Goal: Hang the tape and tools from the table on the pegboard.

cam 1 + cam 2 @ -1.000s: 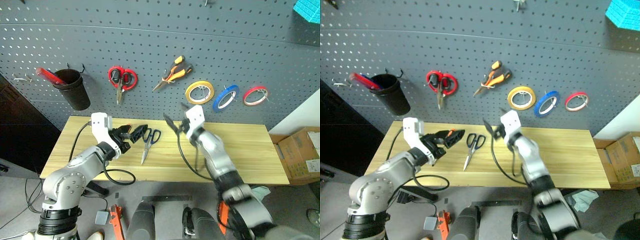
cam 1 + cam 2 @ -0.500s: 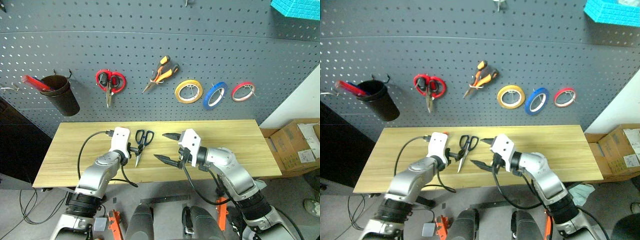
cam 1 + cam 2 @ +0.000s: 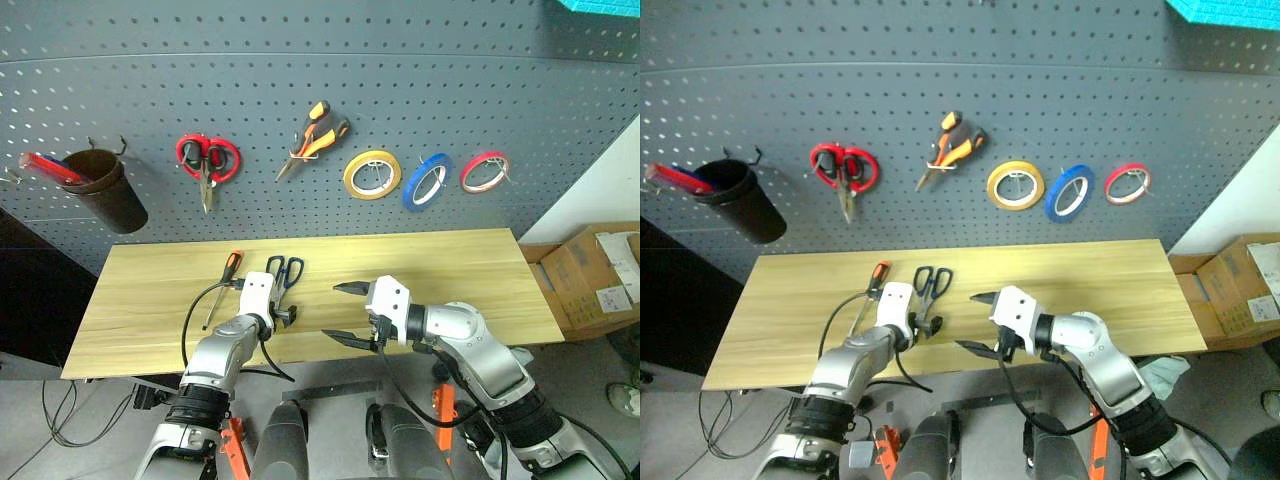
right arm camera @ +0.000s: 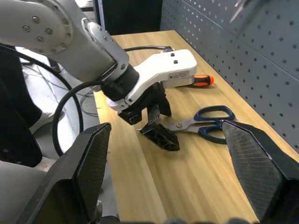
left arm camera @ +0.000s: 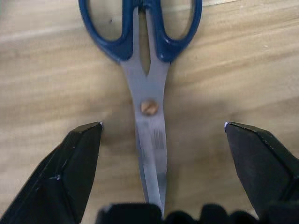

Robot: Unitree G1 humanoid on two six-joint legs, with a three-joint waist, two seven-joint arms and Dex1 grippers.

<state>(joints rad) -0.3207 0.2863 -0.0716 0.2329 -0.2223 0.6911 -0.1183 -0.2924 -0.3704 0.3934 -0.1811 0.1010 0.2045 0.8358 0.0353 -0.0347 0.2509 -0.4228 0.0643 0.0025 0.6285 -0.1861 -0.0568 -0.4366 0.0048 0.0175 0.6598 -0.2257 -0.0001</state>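
The long scissors (image 5: 149, 107) lie on the table (image 3: 450, 265), handles toward the pegboard (image 3: 500, 80). My left gripper (image 5: 163, 128) is open and low over them, one finger on each side of the blades. The small screwdriver (image 3: 228, 270) lies just left of the scissors. Above the table's front part, my right gripper (image 3: 345, 313) is open and empty, pointing left toward the left gripper (image 4: 161, 135). On the pegboard hang the blue tape (image 3: 411, 196) and the orange-and-black pliers (image 3: 312, 128).
Also on the pegboard are a dark cup (image 3: 100, 190) at the left, red-handled scissors (image 3: 205, 160), a yellow roll (image 3: 372, 175) and a thin red roll (image 3: 484, 172). A cardboard box (image 3: 590, 285) stands off the table's right end.
My left gripper has dropped from above the table to straddle the scissors' blades. My right gripper has pulled back toward the near edge and turned to the left. The camera view has shifted.
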